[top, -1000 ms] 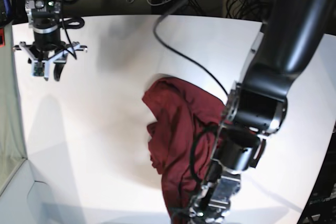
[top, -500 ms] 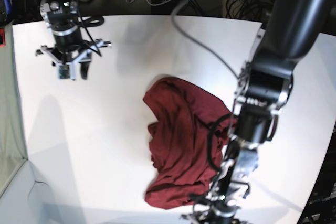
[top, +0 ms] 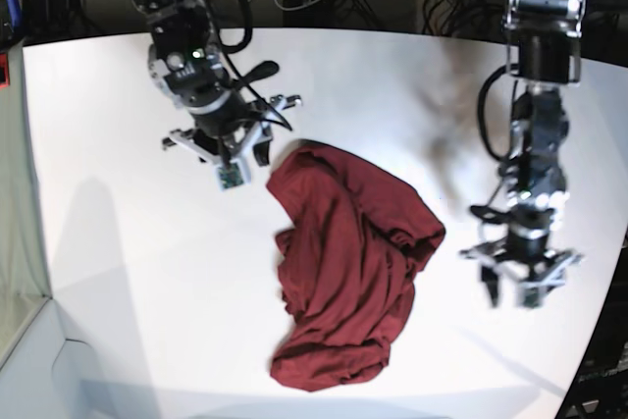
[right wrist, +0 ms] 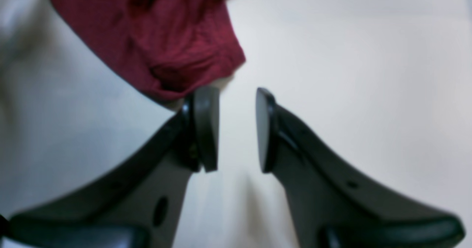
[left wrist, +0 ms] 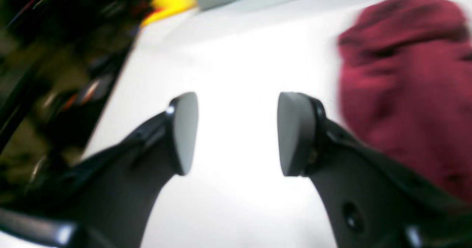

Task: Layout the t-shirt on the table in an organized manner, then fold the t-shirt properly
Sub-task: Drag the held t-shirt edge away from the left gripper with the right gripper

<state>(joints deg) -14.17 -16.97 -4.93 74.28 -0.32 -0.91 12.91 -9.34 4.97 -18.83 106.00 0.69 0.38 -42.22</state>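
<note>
Left arm: I reach down from the far edge on the base view's right, wrist pointing downward.
Left gripper (top: 520,287): my jaws stand well apart, nothing between my pads (left wrist: 295,133).
Right arm: I lean in on the base view's left.
Right gripper (top: 238,152): my jaws are parted a little, gripping nothing.

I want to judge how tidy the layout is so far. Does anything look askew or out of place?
Yes: the t-shirt lies crumpled in a lumpy heap mid-table, with folds bunched over one another and no sleeves or hem spread flat. Both the left gripper and the right gripper are open beside it, holding nothing.
</note>
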